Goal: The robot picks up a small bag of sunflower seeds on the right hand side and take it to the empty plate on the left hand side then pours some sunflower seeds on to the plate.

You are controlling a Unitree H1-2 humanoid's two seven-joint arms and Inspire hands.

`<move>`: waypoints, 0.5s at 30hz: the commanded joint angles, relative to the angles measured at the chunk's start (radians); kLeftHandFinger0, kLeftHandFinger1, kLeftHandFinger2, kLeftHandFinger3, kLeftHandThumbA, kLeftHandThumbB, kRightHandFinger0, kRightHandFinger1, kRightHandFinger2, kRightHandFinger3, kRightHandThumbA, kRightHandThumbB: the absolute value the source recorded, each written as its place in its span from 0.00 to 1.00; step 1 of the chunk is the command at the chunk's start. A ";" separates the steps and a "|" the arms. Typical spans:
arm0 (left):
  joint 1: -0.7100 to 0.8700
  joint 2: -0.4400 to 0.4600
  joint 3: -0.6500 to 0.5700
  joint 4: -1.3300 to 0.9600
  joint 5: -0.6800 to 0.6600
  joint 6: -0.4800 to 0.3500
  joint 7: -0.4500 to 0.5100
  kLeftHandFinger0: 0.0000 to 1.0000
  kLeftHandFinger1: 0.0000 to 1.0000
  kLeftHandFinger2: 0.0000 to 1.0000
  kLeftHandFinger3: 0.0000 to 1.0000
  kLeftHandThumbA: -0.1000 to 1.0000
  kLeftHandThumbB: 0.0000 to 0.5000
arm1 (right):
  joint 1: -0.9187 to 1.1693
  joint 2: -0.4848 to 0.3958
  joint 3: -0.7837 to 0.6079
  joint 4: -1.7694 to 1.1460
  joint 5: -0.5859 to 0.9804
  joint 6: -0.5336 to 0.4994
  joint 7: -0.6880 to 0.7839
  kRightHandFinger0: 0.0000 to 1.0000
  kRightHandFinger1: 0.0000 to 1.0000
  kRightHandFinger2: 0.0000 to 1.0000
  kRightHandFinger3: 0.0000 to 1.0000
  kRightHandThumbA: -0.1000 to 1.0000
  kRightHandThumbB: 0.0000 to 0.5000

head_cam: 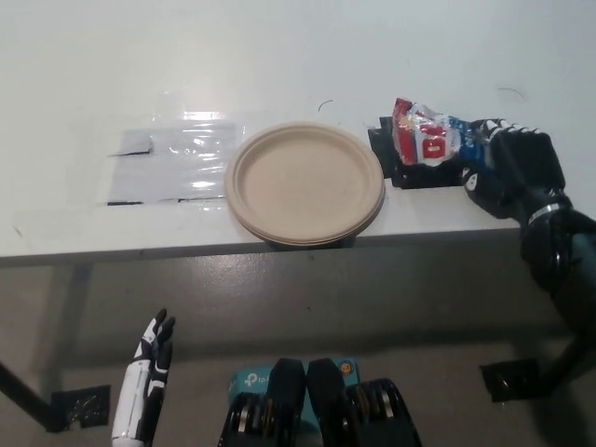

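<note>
Presently the small bag of sunflower seeds (428, 138) is held at its right end by the black right hand (510, 168), fingers wrapped closed around it. The bag is tilted up, its red left end raised over a black patch (410, 168) on the white table (298, 56), just right of the plate (305, 182). The plate is seen bare, near the table's front edge. A clear plastic sheet (172, 160) lies left of the plate. The white left hand (149, 372) is rested low at lower left, fingers straight and held close together, holding nothing.
</note>
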 commanded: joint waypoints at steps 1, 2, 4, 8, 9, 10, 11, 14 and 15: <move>-0.014 -0.005 0.007 0.007 -0.005 -0.071 0.033 1.00 1.00 1.00 1.00 1.00 0.29 | 0.069 0.055 0.022 0.066 0.017 -0.119 -0.044 0.00 0.40 0.86 0.81 0.00 0.34; -0.009 -0.006 0.008 0.004 -0.006 -0.071 0.033 1.00 1.00 1.00 1.00 1.00 0.29 | 0.075 0.058 0.012 0.066 0.031 -0.147 -0.055 0.00 0.38 0.82 0.78 0.00 0.32; -0.009 -0.007 0.008 0.002 -0.003 -0.067 0.033 1.00 1.00 1.00 1.00 1.00 0.29 | 0.078 0.062 0.004 0.071 0.044 -0.159 -0.070 0.00 0.38 0.83 0.77 0.00 0.26; -0.012 -0.007 0.009 0.006 0.007 -0.072 0.039 1.00 1.00 1.00 1.00 1.00 0.25 | 0.081 0.068 -0.021 0.074 0.074 -0.196 -0.100 0.00 0.37 0.82 0.75 0.00 0.25; -0.014 -0.005 0.009 0.006 0.012 -0.071 0.040 1.00 1.00 1.00 1.00 1.00 0.25 | 0.080 0.070 -0.028 0.074 0.083 -0.206 -0.104 0.00 0.37 0.82 0.75 0.00 0.25; -0.014 -0.005 0.009 0.007 0.011 -0.073 0.040 1.00 1.00 1.00 1.00 1.00 0.25 | 0.080 0.071 -0.029 0.074 0.085 -0.211 -0.107 0.00 0.37 0.84 0.76 0.00 0.25; -0.015 -0.005 0.009 0.009 0.010 -0.074 0.039 1.00 1.00 1.00 1.00 1.00 0.25 | 0.081 0.074 -0.030 0.072 0.087 -0.217 -0.117 0.00 0.37 0.84 0.76 0.00 0.23; -0.015 -0.005 0.008 0.009 0.008 -0.071 0.041 1.00 1.00 1.00 1.00 1.00 0.24 | 0.083 0.085 -0.041 0.057 0.115 -0.217 -0.122 0.00 0.39 0.87 0.77 0.00 0.23; -0.014 -0.005 0.006 0.007 0.006 -0.068 0.040 1.00 1.00 1.00 1.00 1.00 0.23 | 0.085 0.090 -0.042 0.048 0.125 -0.217 -0.135 0.00 0.38 0.85 0.75 0.00 0.25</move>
